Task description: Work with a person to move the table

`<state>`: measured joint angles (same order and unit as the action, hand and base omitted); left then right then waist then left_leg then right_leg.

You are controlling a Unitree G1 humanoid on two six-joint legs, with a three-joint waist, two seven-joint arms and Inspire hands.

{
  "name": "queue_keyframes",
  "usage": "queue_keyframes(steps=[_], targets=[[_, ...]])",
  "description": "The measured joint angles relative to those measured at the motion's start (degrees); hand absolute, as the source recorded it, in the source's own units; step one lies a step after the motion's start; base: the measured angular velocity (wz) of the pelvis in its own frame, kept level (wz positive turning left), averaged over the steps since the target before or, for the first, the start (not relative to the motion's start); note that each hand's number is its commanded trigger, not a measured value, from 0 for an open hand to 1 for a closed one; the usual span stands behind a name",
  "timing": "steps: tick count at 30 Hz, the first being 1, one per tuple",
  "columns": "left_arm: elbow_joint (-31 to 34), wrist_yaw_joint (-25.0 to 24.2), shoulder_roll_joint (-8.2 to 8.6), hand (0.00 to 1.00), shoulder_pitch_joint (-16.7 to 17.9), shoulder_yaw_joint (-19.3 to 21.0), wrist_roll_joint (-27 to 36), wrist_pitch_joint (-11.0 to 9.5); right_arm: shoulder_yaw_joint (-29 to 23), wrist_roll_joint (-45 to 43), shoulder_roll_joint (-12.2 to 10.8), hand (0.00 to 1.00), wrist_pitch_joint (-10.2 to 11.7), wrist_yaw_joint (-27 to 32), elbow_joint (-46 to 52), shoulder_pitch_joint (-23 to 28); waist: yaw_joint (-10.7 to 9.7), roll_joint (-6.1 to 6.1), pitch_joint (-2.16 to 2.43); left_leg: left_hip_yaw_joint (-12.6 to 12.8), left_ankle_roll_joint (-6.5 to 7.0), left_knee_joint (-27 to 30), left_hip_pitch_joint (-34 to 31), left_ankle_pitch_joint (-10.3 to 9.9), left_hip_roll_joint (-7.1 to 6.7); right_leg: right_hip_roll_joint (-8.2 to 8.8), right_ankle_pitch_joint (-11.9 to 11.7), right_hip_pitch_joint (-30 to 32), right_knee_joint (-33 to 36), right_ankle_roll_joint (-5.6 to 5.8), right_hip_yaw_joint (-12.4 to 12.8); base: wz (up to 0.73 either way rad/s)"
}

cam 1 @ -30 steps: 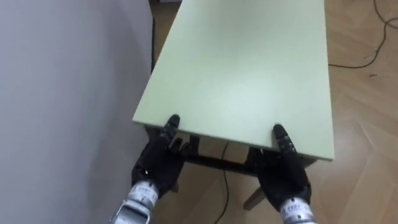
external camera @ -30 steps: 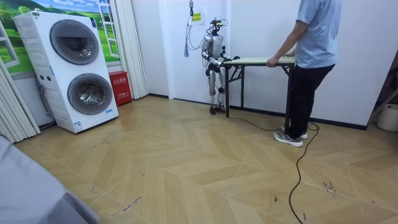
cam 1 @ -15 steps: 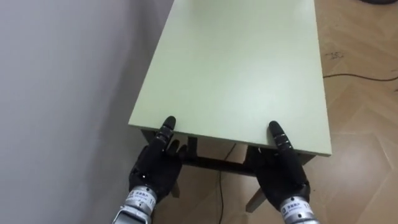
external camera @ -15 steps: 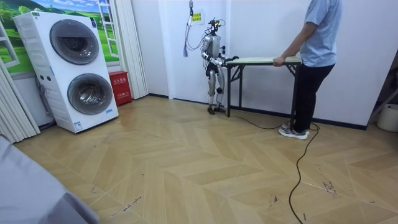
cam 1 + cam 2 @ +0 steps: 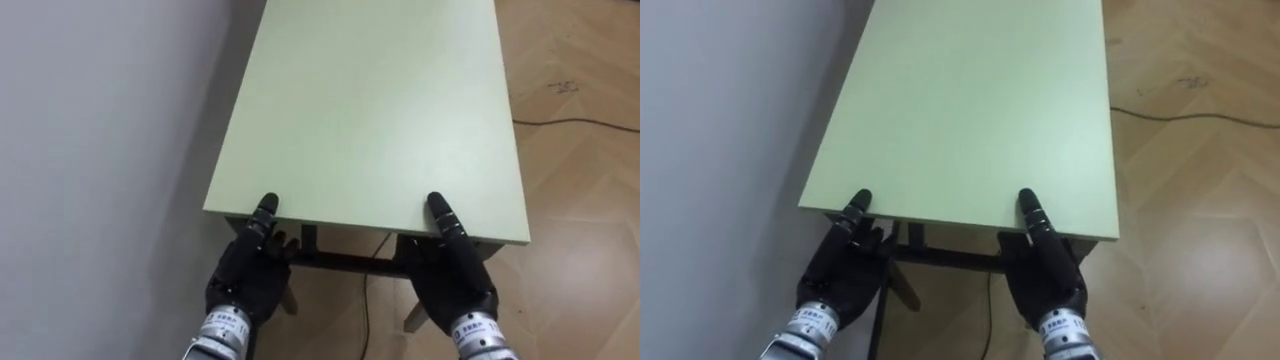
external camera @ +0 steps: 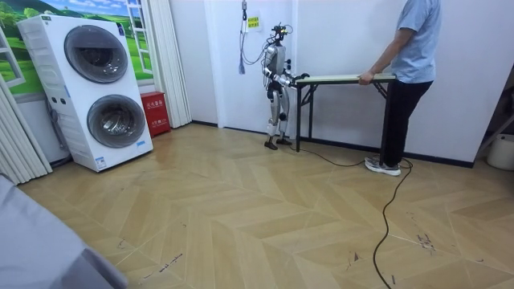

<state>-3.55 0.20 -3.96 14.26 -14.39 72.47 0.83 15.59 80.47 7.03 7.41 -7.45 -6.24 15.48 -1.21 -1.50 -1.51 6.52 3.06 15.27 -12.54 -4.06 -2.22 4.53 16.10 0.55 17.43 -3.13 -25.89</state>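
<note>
Counter (image 5: 370,110): pale green top, bare. It fills the upper centre of the left eye view, with its long axis running away from the robot and its near short edge across the lower middle of the frame.

Left hand (image 5: 250,272), lower left: thumb (image 5: 264,212) lies flat on top at the near-left corner. The rest of the fingers go under the edge, tips hidden. The edge is pinched between thumb and fingers.

Right hand (image 5: 455,280), lower right: same grip at the near-right corner, thumb (image 5: 442,215) on top and fingers underneath. The two hands are well apart, one at each end of that short edge.

The dark frame bar (image 5: 345,262) of the counter shows just below the edge, between the hands.

Grey wall (image 5: 90,150) fills the left of the frame, close along the counter's left long side. Herringbone wood floor (image 5: 580,160) is on the right and lower right.

Room view, upper centre: the robot stands upright at the counter's left end, next to the white wall. A person (image 6: 414,72) stands at the right end with a hand (image 6: 365,79) on that end's edge. The top looks level. Can't tell if the legs are off the floor.

Far left of the room view: stacked washer and dryer (image 6: 100,92), a red box (image 6: 154,112) beside it, and a curtain (image 6: 165,56) behind that.
</note>
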Motion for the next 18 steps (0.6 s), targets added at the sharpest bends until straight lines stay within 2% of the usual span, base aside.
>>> queue_keyframes(steps=[3,7,18], targets=[[0.0,0.29,-0.53,1.0,0.17,0.13,-0.31,-0.3,-0.02,0.0,-0.06,1.0,-0.63,-0.21,-1.12,-0.21,0.44,0.67,-0.05,1.5,0.11,-0.68,0.81,-0.06,0.06,-0.02,-0.03,-0.77,-0.83,0.14,0.38,0.01],[-0.2,0.37,-1.27,1.0,0.69,0.35,-0.43,-0.54,0.46,0.0,-0.13,1.0,-1.15,-0.27,-2.36,-0.23,0.67,1.65,-0.24,1.5,0.24,-0.9,1.73,-0.36,0.0,-0.39,-0.27,-2.21,-2.28,0.45,0.55,-0.01],[-4.39,0.36,-1.58,1.0,1.56,-0.18,-2.2,-0.56,0.63,-2.07,-0.04,1.0,-1.58,-0.93,-7.4,-0.57,0.71,1.73,-0.27,2.04,0.41,-2.64,3.22,-0.72,-0.53,-0.33,-0.81,-3.25,-3.68,1.24,2.47,-0.01]])
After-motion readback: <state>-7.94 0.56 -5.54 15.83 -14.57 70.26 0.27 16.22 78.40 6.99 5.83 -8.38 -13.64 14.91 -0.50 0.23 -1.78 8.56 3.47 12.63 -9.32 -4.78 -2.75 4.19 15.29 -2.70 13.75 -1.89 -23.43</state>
